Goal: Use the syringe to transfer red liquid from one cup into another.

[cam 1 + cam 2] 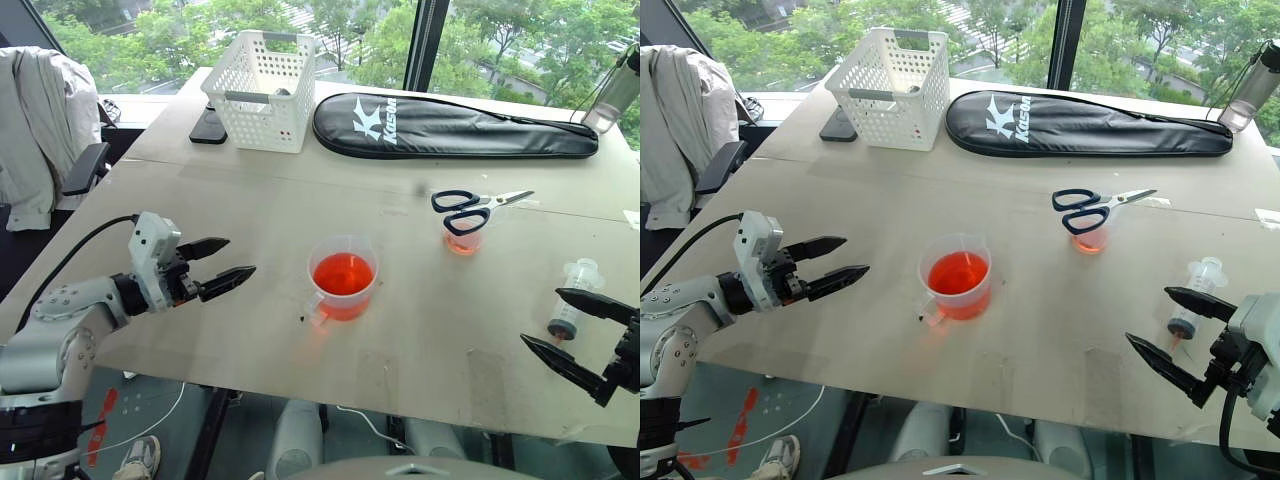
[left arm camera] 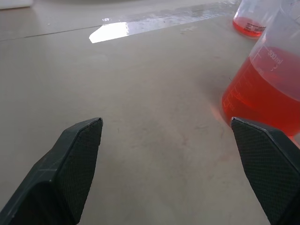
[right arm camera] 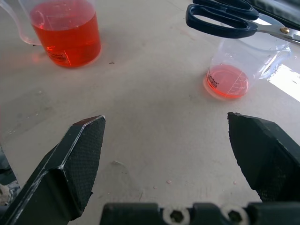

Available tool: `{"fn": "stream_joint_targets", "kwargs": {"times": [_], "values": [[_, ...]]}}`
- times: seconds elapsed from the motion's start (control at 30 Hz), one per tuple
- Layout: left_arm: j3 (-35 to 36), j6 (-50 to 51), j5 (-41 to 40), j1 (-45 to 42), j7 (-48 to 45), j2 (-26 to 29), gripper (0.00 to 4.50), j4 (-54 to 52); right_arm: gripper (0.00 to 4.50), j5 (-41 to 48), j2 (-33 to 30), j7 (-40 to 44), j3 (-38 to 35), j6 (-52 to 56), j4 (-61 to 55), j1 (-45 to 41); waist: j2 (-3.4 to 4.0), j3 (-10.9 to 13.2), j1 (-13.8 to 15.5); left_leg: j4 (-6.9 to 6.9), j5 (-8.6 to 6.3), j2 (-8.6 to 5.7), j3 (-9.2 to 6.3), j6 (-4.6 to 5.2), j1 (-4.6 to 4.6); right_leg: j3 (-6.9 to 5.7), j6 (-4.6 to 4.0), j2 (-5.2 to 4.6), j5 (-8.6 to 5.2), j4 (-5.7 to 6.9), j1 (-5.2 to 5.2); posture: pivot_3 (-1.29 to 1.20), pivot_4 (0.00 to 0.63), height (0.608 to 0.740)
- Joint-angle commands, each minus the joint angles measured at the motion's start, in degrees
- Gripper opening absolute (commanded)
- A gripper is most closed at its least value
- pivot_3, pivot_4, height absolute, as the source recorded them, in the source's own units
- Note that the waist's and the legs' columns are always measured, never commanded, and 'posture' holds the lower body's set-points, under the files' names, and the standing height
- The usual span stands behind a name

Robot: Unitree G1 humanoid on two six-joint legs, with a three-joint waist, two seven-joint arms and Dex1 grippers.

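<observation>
The wide handled measuring cup (image 1: 343,277) stands mid-table, about a third full of red liquid (image 1: 342,272). The small cup (image 1: 463,238) stands farther right, with a little red liquid at its bottom and black-handled scissors (image 1: 470,208) lying across its rim. The clear syringe (image 1: 576,296) rests on the table at the right, its grey seal toward the near edge. My left gripper (image 1: 240,256) hovers open to the left of the big cup, pointing at it. My right gripper (image 1: 541,316) is open beside the syringe, with nothing between its fingers.
At the back are a white basket (image 1: 262,90), a dark phone (image 1: 208,127), a long black racket case (image 1: 450,125) and a bottle (image 1: 615,95). A chair draped with clothing (image 1: 35,130) stands at the left. The table's near edge (image 1: 400,405) runs just below the grippers.
</observation>
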Motion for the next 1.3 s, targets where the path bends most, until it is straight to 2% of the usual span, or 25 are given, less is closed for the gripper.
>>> {"fn": "stream_joint_targets", "kwargs": {"times": [0.03,0.2,0.33,0.5,0.63,0.77,0.93,1.13,1.3], "values": [[0.2,-0.6,-0.9,-3.2,1.4,-1.1,4.45,-1.1,4.50,-0.1,0.2,-3.0,1.6,-1.3,-1.5,-2.2,0.00,0.0,0.0,0.00,0.00,0.00,0.00,0.00,0.00,0.00,-0.01,0.00,0.00,0.00,0.00,0.00,0.150,0.724],[0.9,5.1,-5.6,-15.7,8.4,-4.1,4.45,-2.0,4.50,0.3,-2.4,-10.2,5.3,1.4,-1.7,-11.7,-0.12,0.1,0.5,0.18,0.01,-0.03,-0.03,0.01,-0.05,-0.07,0.01,0.06,0.03,0.12,0.03,0.00,0.150,0.724],[1.5,6.5,-8.7,-20.6,10.2,-5.1,4.45,-3.9,4.50,4.2,-8.4,-11.2,5.9,5.3,-0.4,-18.8,-0.11,0.1,0.2,0.20,0.16,-0.07,0.04,0.26,-0.02,0.06,-0.12,0.10,0.11,0.14,0.12,0.00,0.150,0.724],[0.9,8.1,-14.3,-17.0,-0.7,-1.0,4.45,-10.0,4.50,5.5,-20.0,-10.2,11.4,10.3,5.6,-31.5,-0.13,0.1,-0.5,0.09,0.15,-0.05,0.03,0.26,-0.02,0.12,-0.09,0.23,0.09,0.13,0.07,0.00,0.150,0.724],[-0.4,7.3,-14.5,-15.1,-4.1,0.9,4.45,-12.7,4.50,3.1,-26.2,-7.1,22.2,9.9,14.3,-46.0,-0.01,0.2,-0.3,0.07,0.15,-0.03,0.01,0.27,0.01,0.11,-0.11,0.25,0.08,0.16,0.04,0.00,0.150,0.724],[-1.2,6.4,-14.4,-15.2,-4.9,1.2,4.45,-14.7,4.50,-7.3,-28.2,-0.4,34.5,0.9,23.4,-56.2,-0.01,0.2,0.0,0.19,0.16,-0.03,0.02,0.27,-0.01,0.11,-0.11,0.21,0.08,0.17,0.02,0.00,0.150,0.724],[-1.2,7.5,-16.4,-16.4,-4.0,1.3,4.45,-16.6,4.50,-25.4,-28.7,10.2,48.3,-18.9,42.5,-67.7,0.01,0.2,-0.2,0.22,0.15,-0.07,0.16,0.29,-0.12,0.18,-0.10,0.17,0.09,0.10,-0.02,0.00,0.150,0.724],[-1.0,7.7,-17.8,-17.2,-1.5,0.8,4.45,-18.3,4.50,-36.2,-25.3,15.6,54.7,-32.4,60.3,-79.1,0.12,0.3,-0.4,0.16,0.15,-0.04,0.15,0.28,-0.06,0.17,-0.07,0.25,0.09,0.17,-0.03,0.00,0.150,0.724],[-0.6,7.1,-18.0,-16.0,0.6,0.2,4.45,-19.7,4.50,-41.8,-23.0,14.9,55.9,-38.6,64.9,-80.9,0.13,0.3,-0.3,0.16,0.15,-0.04,0.15,0.28,-0.05,0.18,-0.01,0.26,0.10,0.19,-0.02,0.00,0.150,0.724]]}}
